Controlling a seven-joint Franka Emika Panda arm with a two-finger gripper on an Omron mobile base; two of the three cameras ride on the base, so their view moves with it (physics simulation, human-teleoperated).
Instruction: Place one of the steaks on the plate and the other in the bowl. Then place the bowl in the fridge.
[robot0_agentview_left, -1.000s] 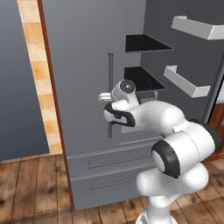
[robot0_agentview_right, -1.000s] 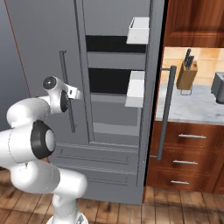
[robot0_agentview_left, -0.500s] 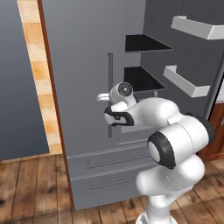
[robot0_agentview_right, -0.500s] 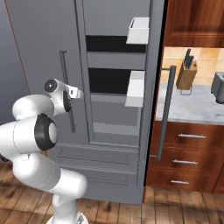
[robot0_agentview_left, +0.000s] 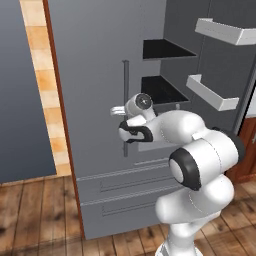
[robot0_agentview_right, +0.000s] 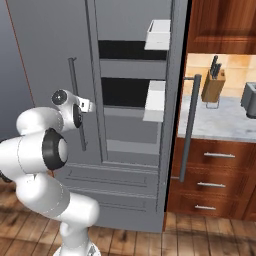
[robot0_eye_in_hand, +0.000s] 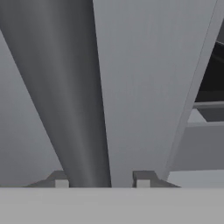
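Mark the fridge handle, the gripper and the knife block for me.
fridge handle (robot0_eye_in_hand: 74, 87): hand view, middle of the bar.
gripper (robot0_eye_in_hand: 101, 180): hand view, between the fingertips.
knife block (robot0_agentview_right: 214, 86): right base view, wooden body.

Left door: I see it closed, a flat wall at frame centre.
Bar handle: it stands between my hand's fingertips, blocking forward travel.
Shelves: open gap right of the handle, passable.
Right door: swung out; its bins narrow the opening's right side.

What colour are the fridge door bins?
White door bins, clearest in the left base view, on the open fridge door.
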